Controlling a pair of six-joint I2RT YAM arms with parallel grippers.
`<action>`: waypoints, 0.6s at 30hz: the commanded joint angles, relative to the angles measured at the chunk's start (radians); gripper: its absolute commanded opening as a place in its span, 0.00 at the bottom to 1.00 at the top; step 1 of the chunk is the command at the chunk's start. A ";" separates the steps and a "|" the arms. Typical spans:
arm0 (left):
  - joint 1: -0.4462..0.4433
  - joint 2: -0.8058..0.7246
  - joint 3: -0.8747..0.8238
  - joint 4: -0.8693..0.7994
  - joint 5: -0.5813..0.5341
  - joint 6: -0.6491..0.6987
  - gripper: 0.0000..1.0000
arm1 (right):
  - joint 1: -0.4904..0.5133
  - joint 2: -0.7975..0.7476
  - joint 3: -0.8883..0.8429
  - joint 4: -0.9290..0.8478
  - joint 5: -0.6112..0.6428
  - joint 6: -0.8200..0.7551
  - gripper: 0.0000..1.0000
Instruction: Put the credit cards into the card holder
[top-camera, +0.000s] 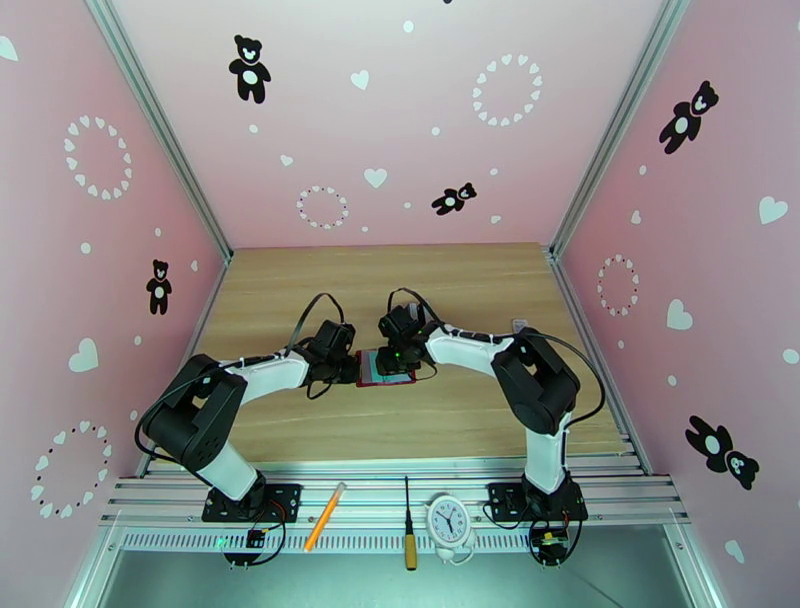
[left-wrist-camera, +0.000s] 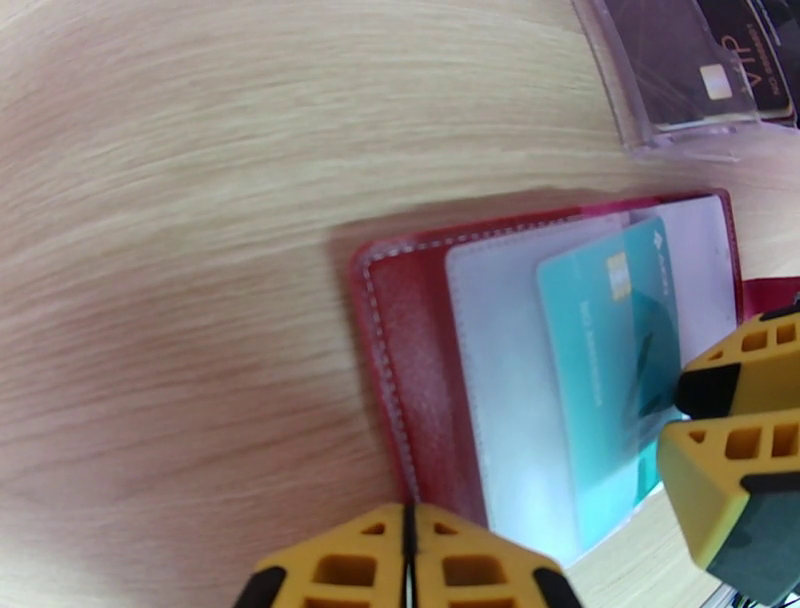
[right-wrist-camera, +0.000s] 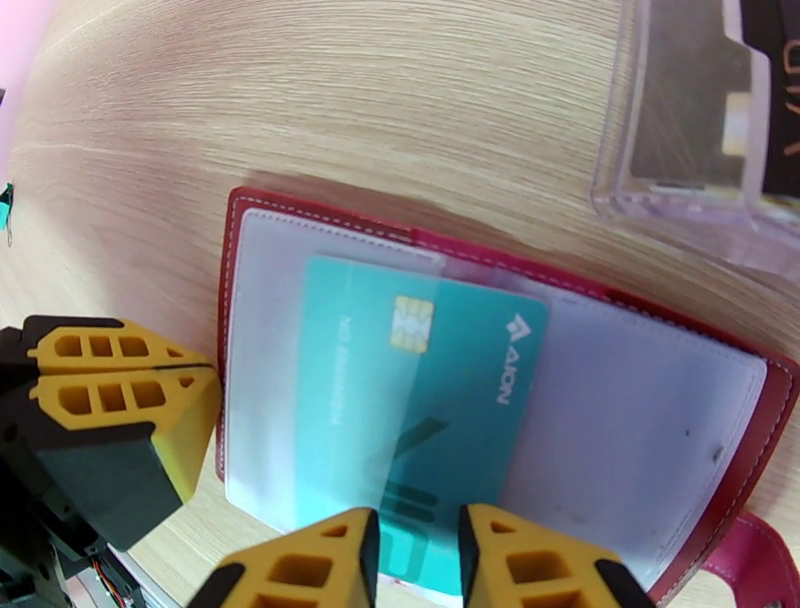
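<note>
Teal card (right-wrist-camera: 420, 400): lies partway into a clear pocket of the open red card holder (right-wrist-camera: 250, 215); the right gripper (right-wrist-camera: 418, 560) holds its parted jaws over the near edge, probably to slide it in.
Left gripper (left-wrist-camera: 408, 570): jaws shut, pressing the holder's edge, likely steadying it.
Hidden: how deep the card sits; dark cards (right-wrist-camera: 775, 90) in the clear stand (right-wrist-camera: 690, 120) are cut off.

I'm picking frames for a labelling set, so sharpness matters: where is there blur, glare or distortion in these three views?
Left wrist view: the table is smeared, with a bright glare patch on the card holder pocket. Right wrist view: sharper, print on the teal card readable, the clear stand soft at the edge. Top view: evenly lit, with walls bowed by the wide lens.
</note>
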 joint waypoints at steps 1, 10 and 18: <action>-0.003 0.026 -0.012 0.012 0.015 0.008 0.11 | 0.005 -0.044 0.005 -0.037 0.033 -0.010 0.28; -0.003 0.036 -0.012 0.019 0.021 0.009 0.11 | 0.000 -0.072 -0.001 -0.050 0.047 -0.013 0.29; -0.003 0.032 -0.018 0.021 0.020 0.011 0.10 | -0.008 -0.013 0.012 -0.054 0.046 -0.017 0.29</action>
